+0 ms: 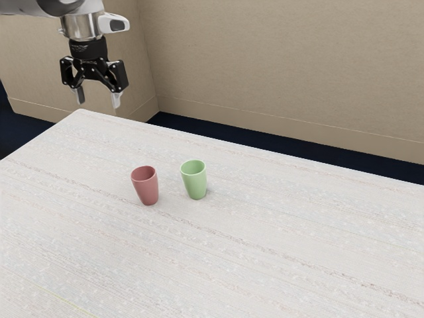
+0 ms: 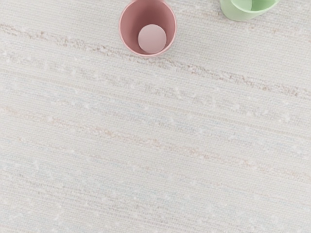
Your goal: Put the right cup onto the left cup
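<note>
High over the table's far corner, at the exterior view's upper left, my gripper [image 1: 98, 97] hangs open with nothing between its fingers. The red cup [image 1: 146, 186] stands upright on the table, mouth up. Beside it, toward the exterior view's right, stands the green cup [image 1: 195, 181], also upright, with a small gap between them. In the wrist view the red cup [image 2: 147, 26] shows its inside and pale bottom, and part of the green cup [image 2: 241, 12] is seen at the frame's edge.
The light streaked tabletop [image 1: 285, 232] spreads around both cups. Its far edge runs in front of a beige wall [image 1: 278, 66], with a dark floor strip between them.
</note>
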`<state>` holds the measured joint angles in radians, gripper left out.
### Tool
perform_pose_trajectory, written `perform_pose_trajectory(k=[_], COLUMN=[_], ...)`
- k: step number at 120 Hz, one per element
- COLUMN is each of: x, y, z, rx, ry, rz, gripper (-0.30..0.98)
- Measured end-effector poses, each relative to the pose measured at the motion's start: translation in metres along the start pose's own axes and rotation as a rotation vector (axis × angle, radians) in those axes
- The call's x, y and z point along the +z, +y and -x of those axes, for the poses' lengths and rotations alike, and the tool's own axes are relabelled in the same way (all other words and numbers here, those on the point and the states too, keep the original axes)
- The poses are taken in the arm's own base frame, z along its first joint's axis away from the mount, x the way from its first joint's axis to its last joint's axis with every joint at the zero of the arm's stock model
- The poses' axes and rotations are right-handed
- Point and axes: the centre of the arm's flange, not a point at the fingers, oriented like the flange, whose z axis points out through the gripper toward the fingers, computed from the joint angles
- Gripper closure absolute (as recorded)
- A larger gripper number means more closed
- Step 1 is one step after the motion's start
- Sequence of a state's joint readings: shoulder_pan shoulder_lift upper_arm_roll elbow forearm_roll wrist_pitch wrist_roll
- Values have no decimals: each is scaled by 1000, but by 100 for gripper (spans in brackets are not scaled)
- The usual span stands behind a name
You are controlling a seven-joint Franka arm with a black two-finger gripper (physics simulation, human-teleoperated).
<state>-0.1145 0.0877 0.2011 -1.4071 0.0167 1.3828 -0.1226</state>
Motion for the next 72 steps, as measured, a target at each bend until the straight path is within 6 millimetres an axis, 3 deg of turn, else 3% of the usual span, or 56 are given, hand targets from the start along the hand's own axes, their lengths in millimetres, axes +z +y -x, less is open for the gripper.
perform_pose_trajectory(k=[9, 21, 31, 46, 63, 72], x=[2, 20, 45, 83, 120, 137], y=[1, 17, 43, 64, 101, 110], z=[-3, -25, -54, -89, -118, -127], rx=[-1, 11, 41, 53, 94, 100], ry=[0, -19, -27, -40, -25, -24], rz=[-1, -13, -24, -12, 5, 11], gripper=[0, 0, 0, 0, 0, 0])
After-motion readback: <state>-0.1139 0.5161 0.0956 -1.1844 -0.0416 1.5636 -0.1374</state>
